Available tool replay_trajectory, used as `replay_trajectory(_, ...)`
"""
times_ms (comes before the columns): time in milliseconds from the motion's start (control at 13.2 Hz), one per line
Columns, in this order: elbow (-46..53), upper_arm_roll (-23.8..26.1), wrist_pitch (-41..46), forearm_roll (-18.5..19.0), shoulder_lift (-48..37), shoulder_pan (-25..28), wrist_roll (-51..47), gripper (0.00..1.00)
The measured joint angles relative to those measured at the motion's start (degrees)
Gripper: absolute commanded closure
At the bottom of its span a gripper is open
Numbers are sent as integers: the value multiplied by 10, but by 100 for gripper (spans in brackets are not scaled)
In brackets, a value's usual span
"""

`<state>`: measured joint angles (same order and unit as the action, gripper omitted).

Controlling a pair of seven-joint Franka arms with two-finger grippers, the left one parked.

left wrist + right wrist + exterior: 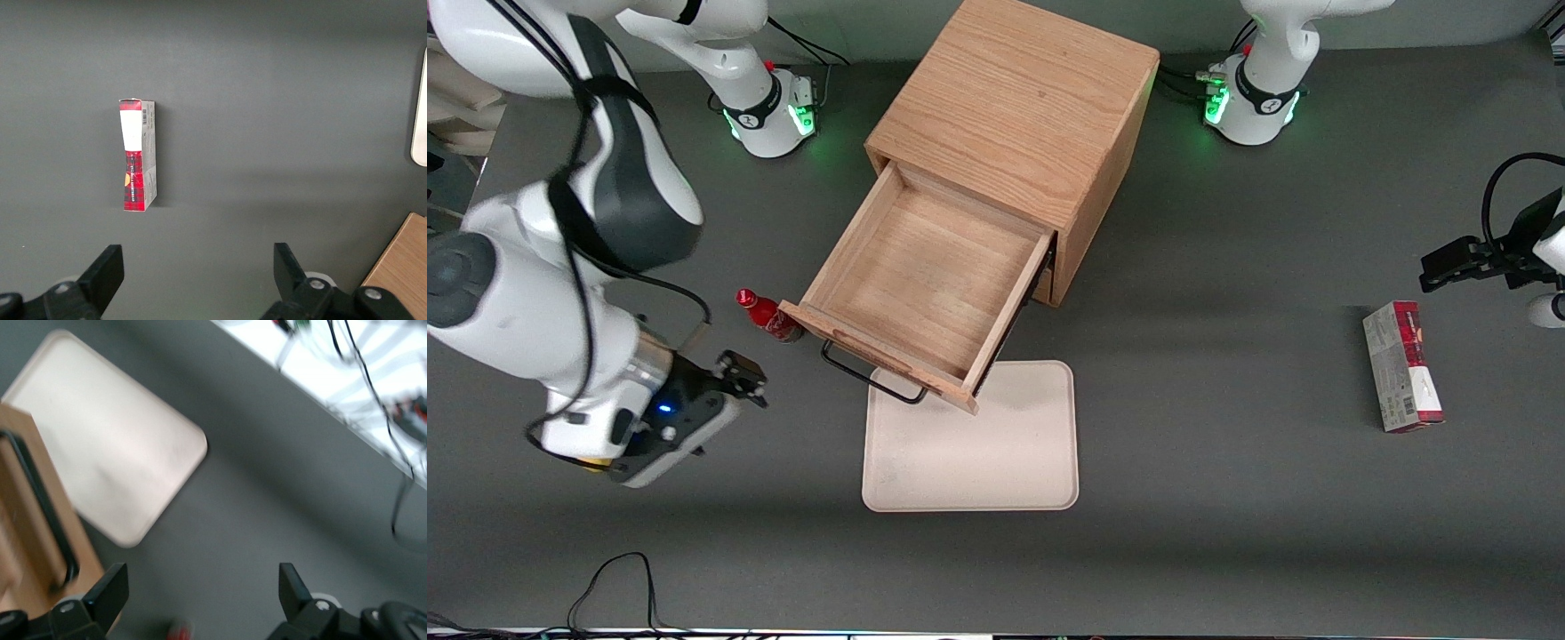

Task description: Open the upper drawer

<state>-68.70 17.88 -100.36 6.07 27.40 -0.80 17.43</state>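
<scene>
The upper drawer [925,276] of the oak cabinet [1018,107] stands pulled far out, an empty light-wood tray. Its thin black bar handle [867,373] hangs over the beige tray's edge. In the right wrist view the drawer front [27,513] and its handle [40,500] show beside one finger. My right gripper [738,378] is open and empty, away from the handle, toward the working arm's end of the table and slightly nearer the front camera than the drawer front. Its fingers [110,593] stand wide apart over bare table.
A small red bottle [769,317] lies beside the drawer's front corner, close to my gripper; its base shows between the fingers [180,631]. A beige tray [971,440] lies in front of the drawer. A red and grey box [1402,364] lies toward the parked arm's end.
</scene>
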Motion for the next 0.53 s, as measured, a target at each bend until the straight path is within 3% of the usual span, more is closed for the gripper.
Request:
replay_trajectory(227, -47, -61, 77, -42, -88, 0, -133, 0)
replay_trajectory(530, -267, -140, 38, -87, -262, 0, -187, 0)
